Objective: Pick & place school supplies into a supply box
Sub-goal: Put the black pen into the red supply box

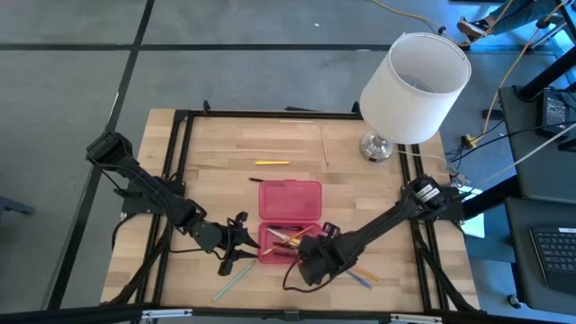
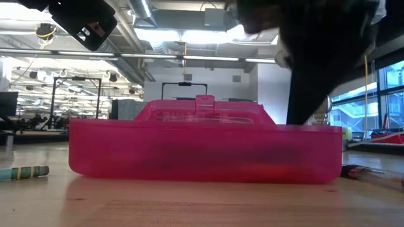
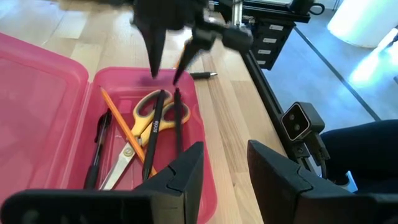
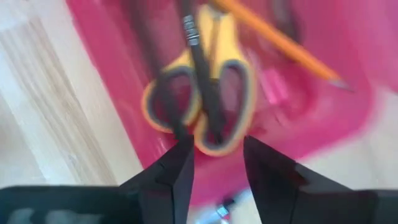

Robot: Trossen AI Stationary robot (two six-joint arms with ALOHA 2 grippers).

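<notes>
While its lid lies flat open, the pink supply box [image 1: 290,200] sits in the middle of the wooden desk [image 1: 225,144]. It is see-through plastic with round corners. In its tray lie yellow-handled scissors [image 3: 140,129], an orange pencil [image 3: 122,124], a black pencil [image 3: 155,124] with small white writing too tiny to read, and other dark pens.

On the left, the left gripper [image 1: 241,236] sits just beside the tray's left end. Its jaws stand partly open and hold nothing. A green pencil [image 1: 229,283] lies on the desk near the front edge. A yellow pencil [image 1: 271,163] lies behind the box.

On the right, the right gripper [image 1: 301,261] hangs over the tray. Its jaws are apart and empty, right above the scissors. A blue pen [image 1: 364,275] lies on the desk beside it. A white lamp [image 1: 414,76] stands at the back right corner.
</notes>
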